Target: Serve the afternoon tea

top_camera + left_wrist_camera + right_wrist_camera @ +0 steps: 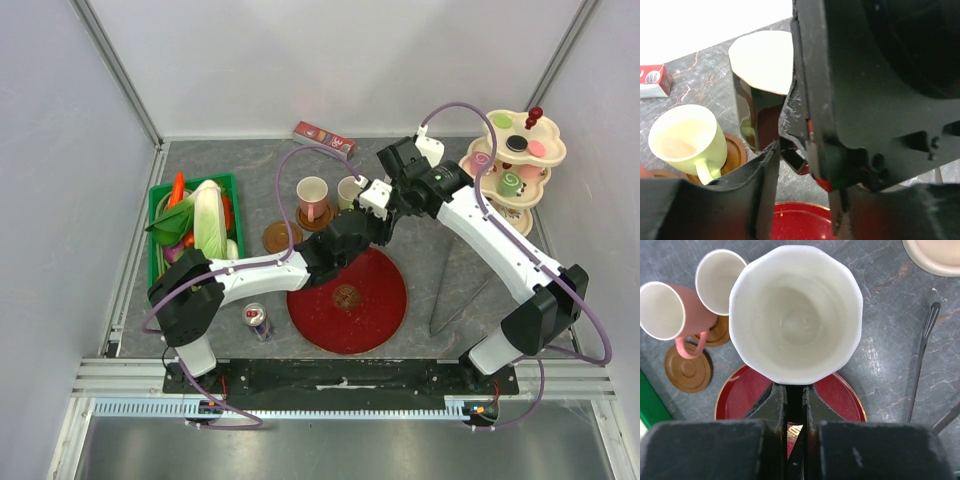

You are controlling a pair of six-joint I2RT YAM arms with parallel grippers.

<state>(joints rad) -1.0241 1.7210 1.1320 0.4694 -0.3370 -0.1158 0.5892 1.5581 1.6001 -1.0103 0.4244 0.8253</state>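
The black mug (796,315), white inside, hangs above the red plate (735,400) with my right gripper (796,395) shut on its handle. In the left wrist view the same black mug (762,100) sits just beyond my left gripper (805,170). Its jaws stand apart, with the mug's handle at their tips. The two arms hide the mug in the top view. The pink mug (312,195) and the pale green mug (349,190) stand on saucers, and a bare saucer (282,237) lies beside them. A gold emblem is printed on the plate. The cream stand (555,150) at the back right holds pastries.
A green crate (165,260) of vegetables sits at the left, and a drink can (258,320) stands near the front. A red box (323,138) lies at the back. Metal tongs (455,300) lie to the right of the plate.
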